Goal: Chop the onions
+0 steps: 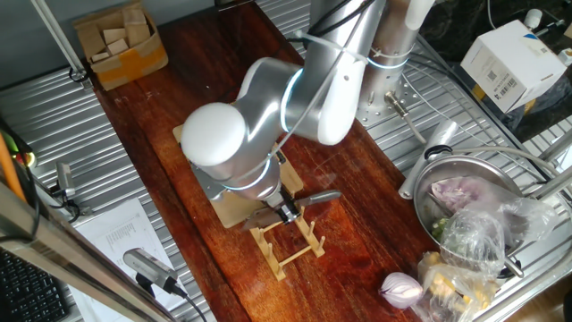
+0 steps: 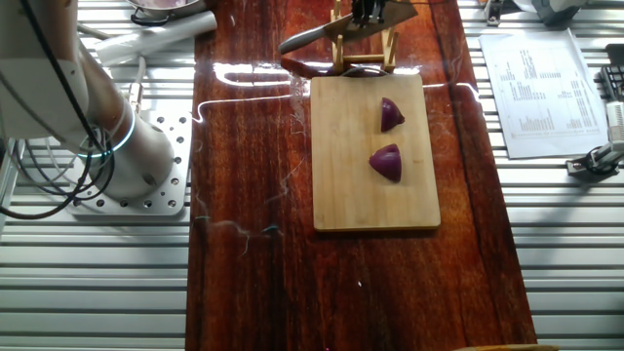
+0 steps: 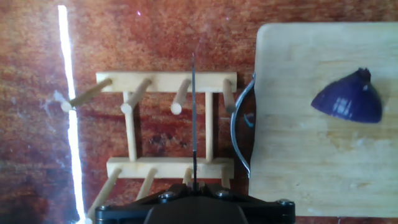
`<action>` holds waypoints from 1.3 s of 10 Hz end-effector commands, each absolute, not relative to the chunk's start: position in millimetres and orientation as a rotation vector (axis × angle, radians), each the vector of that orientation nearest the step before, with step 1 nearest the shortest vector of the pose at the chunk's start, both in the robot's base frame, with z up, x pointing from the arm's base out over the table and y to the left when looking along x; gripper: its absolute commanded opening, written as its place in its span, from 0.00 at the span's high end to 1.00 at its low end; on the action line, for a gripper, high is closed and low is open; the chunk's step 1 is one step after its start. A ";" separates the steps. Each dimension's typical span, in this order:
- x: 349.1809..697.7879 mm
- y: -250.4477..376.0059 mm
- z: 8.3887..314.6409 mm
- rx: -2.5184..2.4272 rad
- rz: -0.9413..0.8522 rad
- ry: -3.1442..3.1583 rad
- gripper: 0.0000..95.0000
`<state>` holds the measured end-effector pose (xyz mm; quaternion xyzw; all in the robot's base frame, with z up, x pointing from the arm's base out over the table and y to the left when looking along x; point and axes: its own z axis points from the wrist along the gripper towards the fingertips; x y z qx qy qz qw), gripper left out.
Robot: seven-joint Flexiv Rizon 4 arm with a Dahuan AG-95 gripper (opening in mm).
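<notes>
Steel blade edge-on runs straight down the middle of the hand view: the cleaver (image 3: 193,118) sits in the gripper (image 3: 193,198), fingers clamped on its blade near the spine, blade vertical over the wooden peg rack (image 3: 165,124). Blade's long axis points away from the hand, parallel to the near edge of the bamboo cutting board (image 3: 311,155).

Board lies just beside the rack, to the right in hand view. One onion wedge (image 3: 348,99) shows there, deep purple, well off to the side of the blade line; the other is out of that frame. From the other fixed view both wedges sit on the board: one (image 2: 391,114) nearer the rack, one (image 2: 386,162) further along, close together but apart, both toward one long edge.

Judgement: knife looks about to be put down in the rack; onion already cut in two. Next move is to set the blade down between the pegs.

Room: board mostly bare around the wedges, dark wood tabletop (image 2: 244,273) open beyond. Metal bowl (image 1: 465,179) w/ bagged veg and a whole onion (image 1: 400,288) sit well apart.
</notes>
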<state>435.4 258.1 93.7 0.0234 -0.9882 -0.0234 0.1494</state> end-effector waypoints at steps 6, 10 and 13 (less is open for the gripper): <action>428.8 264.0 83.6 0.065 -0.063 -2.831 1.00; 442.6 265.3 83.3 0.062 -0.036 -2.851 0.80; 449.1 266.0 83.7 0.047 -0.025 -2.870 0.60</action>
